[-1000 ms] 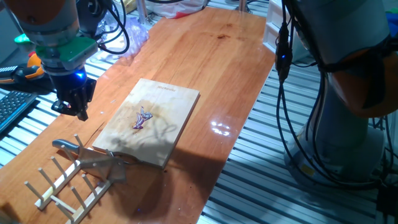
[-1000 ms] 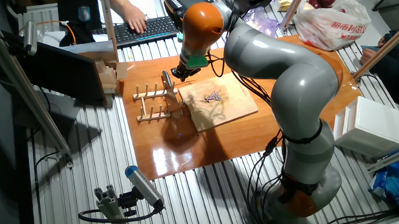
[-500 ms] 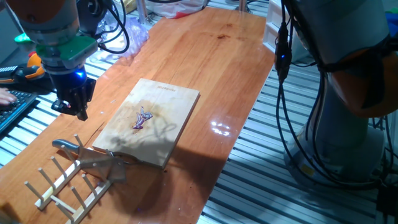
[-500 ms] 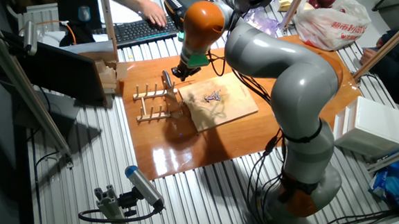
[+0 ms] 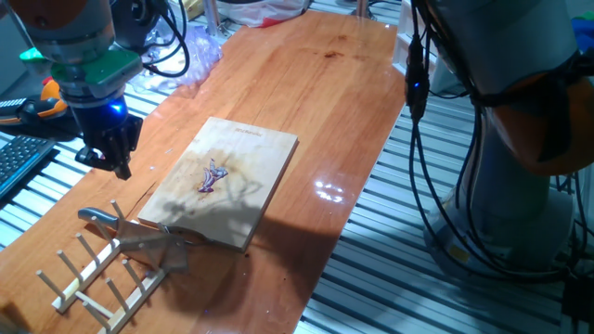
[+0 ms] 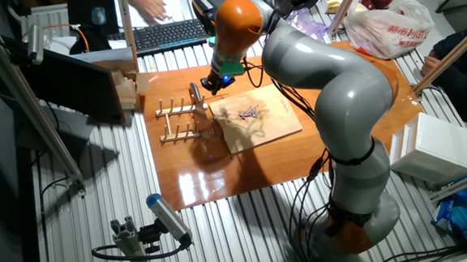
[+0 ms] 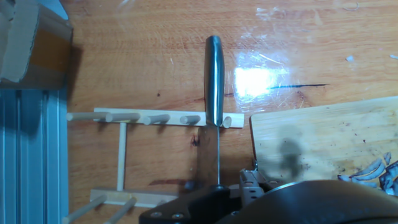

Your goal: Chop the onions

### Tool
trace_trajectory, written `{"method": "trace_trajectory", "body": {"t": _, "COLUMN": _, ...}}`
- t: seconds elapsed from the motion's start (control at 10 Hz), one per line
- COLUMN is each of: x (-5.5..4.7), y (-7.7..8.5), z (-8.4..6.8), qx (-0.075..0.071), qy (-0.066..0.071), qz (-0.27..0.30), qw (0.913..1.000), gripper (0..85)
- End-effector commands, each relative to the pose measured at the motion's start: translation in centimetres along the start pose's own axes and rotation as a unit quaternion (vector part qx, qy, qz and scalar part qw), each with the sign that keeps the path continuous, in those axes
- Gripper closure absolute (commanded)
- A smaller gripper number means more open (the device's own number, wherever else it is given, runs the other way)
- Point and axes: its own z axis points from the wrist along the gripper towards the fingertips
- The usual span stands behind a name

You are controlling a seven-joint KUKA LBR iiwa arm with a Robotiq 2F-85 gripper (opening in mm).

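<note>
- Since a second ago we see almost nothing changed on the tabletop (image 5: 306, 83): the gripper (image 5: 109, 158) has stayed still, and the onions, board, knife and rack lie as they did; the person's hand (image 6: 150, 6) at the keyboard (image 6: 165, 34) has shifted.
- At the left of one fixed view, our gripper hangs above the tabletop, just off the left edge of the wooden board (image 5: 227, 181), clear of everything.
- We cannot tell how far the jaws stand apart; the fingers look dark and close together, and nothing shows between them.
- Below the gripper lies the knife (image 5: 135, 227), its metal handle toward the left and its blade resting over the dowel rack (image 5: 102, 274) at the board's near corner.
- In the hand view the knife (image 7: 214, 93) runs straight up the picture, handle at the top, crossing the rack (image 7: 137, 118) beside the board's corner (image 7: 323, 137).
- The onions (image 5: 212, 175) sit near the middle of the board as a small cluster of purple slivers, their long axis running roughly along the board's length, from near end to far end.
- In the other fixed view the onions (image 6: 248, 112) lie on the board (image 6: 258, 120) just right of the gripper (image 6: 212, 85).
- In the hand view purple slivers (image 7: 376, 171) show at the lower right edge.
</note>
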Motion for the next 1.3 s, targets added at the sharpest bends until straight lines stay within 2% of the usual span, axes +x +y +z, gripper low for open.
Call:
{"method": "trace_trajectory", "body": {"t": 0.0, "x": 0.03, "y": 0.03, "z": -0.01, "qx": 0.0, "qy": -0.002, "qz": -0.001, "qw": 1.0, "gripper": 85.0}}
{"method": "trace_trajectory", "body": {"t": 0.3, "x": 0.02, "y": 0.08, "z": 0.08, "qx": -0.004, "qy": -0.002, "qz": -0.007, "qw": 1.0, "gripper": 85.0}}
{"method": "trace_trajectory", "body": {"t": 0.5, "x": 0.04, "y": 0.06, "z": 0.1, "qx": -0.003, "qy": 0.006, "qz": -0.008, "qw": 0.9999, "gripper": 85.0}}
{"method": "trace_trajectory", "body": {"t": 0.7, "x": 0.08, "y": 0.15, "z": 0.25, "qx": -0.004, "qy": 0.006, "qz": 0.003, "qw": 1.0, "gripper": 85.0}}
{"method": "trace_trajectory", "body": {"t": 0.9, "x": 0.02, "y": 0.12, "z": 0.31, "qx": -0.009, "qy": 0.017, "qz": 0.008, "qw": 0.9998, "gripper": 85.0}}
{"method": "trace_trajectory", "body": {"t": 1.2, "x": 0.02, "y": 0.11, "z": 0.32, "qx": -0.005, "qy": 0.017, "qz": 0.012, "qw": 0.9998, "gripper": 85.0}}
